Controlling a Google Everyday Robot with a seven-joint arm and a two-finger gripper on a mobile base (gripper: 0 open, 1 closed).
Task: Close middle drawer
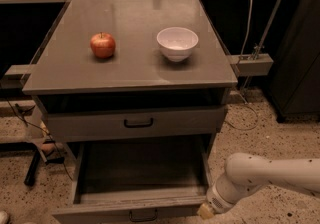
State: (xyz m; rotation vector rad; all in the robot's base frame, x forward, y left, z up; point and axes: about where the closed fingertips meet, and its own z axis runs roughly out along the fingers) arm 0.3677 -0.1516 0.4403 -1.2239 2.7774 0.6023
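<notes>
The middle drawer [142,170] is pulled far out of the grey cabinet, and its deep grey box is empty. Its low flat front [100,214] with a small black loop handle [142,215] lies at the bottom edge of the camera view. My gripper [204,211] is at the end of the white arm [270,175], which comes in from the lower right. The gripper is low, right at the right end of the drawer front. Its tan tip shows.
The taller-fronted top drawer [90,127] with a wider black handle [138,123] stands slightly out. A red apple [102,45] and a white bowl [177,43] sit on the cabinet top [130,73]. Cables and a black leg [33,168] lie on the floor at left. A dark cabinet [300,58] stands at right.
</notes>
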